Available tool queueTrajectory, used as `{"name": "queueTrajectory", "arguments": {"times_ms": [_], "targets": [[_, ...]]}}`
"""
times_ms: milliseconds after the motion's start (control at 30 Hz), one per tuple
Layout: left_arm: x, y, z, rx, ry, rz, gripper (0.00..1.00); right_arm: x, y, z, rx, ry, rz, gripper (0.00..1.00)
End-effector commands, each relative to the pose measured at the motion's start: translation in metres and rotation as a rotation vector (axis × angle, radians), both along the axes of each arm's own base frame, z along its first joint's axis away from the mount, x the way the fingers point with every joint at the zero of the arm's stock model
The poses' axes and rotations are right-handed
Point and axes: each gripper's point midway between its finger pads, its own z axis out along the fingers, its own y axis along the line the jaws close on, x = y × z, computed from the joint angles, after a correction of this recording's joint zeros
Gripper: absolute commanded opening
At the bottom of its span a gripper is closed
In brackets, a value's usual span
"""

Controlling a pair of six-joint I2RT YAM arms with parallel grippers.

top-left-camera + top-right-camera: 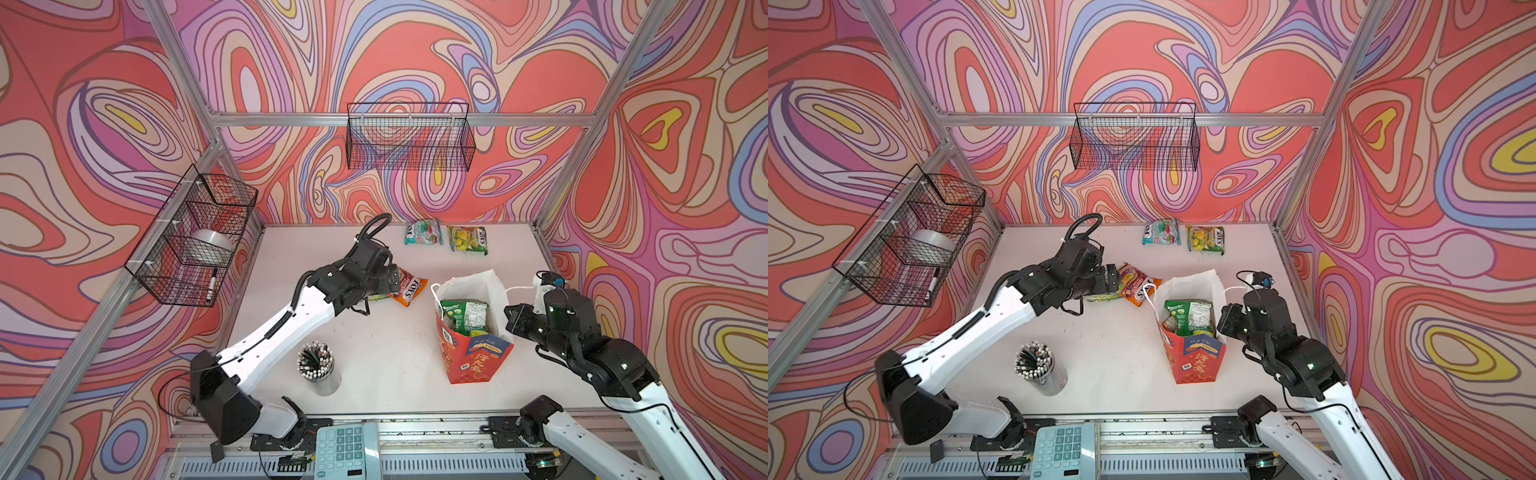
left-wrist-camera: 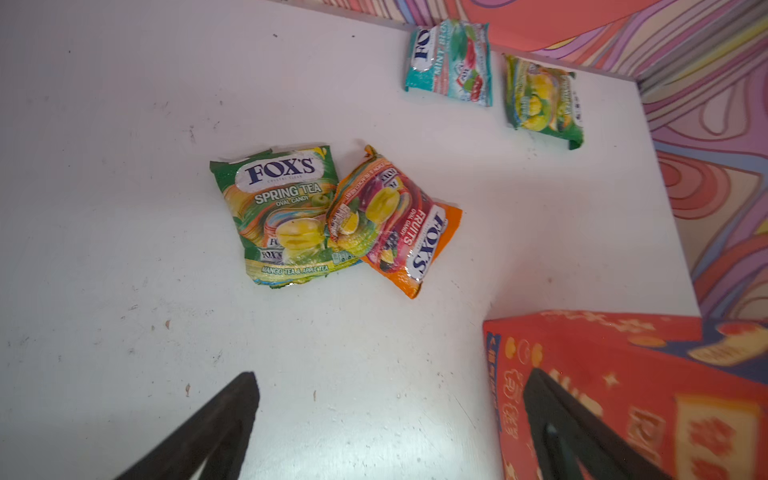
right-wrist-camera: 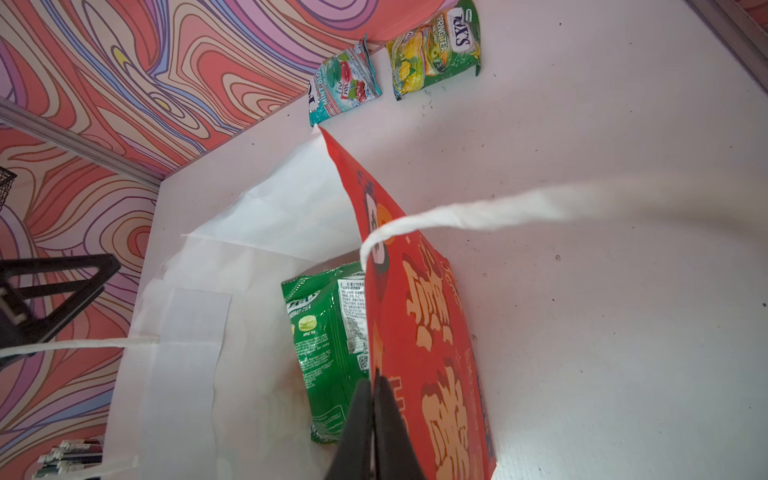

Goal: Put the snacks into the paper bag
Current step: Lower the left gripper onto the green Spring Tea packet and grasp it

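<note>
Left wrist view: left claw (image 2: 392, 374) wide open, empty, above desk (image 2: 124, 208) near overlapping green pouch (image 2: 286, 216) and orange pouch (image 2: 395, 224). Right claw (image 3: 375, 382) clamped on paper bag (image 1: 473, 365) wall, right of centre. Likely step: pick approach. Next: descend, pinch orange pouch, uppermost.

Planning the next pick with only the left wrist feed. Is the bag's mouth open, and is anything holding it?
Observer: Yes. The right gripper is shut on the paper bag at its side rim, and the mouth gapes open.
Operator: Anything inside?
Observer: A green pouch stands upright in it, with at least one more beside it.
Operator: Other clutter I can't see?
Observer: A cup of pencils stands near the front edge of the table.
</note>
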Motion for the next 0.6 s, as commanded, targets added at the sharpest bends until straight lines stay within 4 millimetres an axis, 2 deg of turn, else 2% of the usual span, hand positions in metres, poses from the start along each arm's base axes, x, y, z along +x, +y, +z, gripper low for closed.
{"name": "queueTrajectory", "arguments": {"times_ms": [0, 167, 267, 400, 567], "targets": [[0.03, 0.016, -0.029, 0.041, 0.09, 0.09, 1.0, -0.001, 0.0, -0.005, -0.002, 0.003, 0.002, 0.0], [0.072, 0.042, -0.071, 0.122, 0.199, 0.196, 1.0, -0.003, 0.001, -0.006, 0.001, 0.011, 0.01, 0.0], [0.087, 0.055, -0.09, 0.119, 0.264, 0.233, 1.0, -0.005, -0.003, -0.006, -0.015, 0.011, 0.001, 0.0], [0.093, 0.072, -0.126, 0.091, 0.366, 0.282, 1.0, -0.007, -0.005, -0.007, -0.019, 0.011, -0.003, 0.0], [0.096, 0.076, -0.154, 0.099, 0.425, 0.28, 0.98, -0.006, -0.005, -0.013, -0.03, 0.022, -0.005, 0.0]]}}
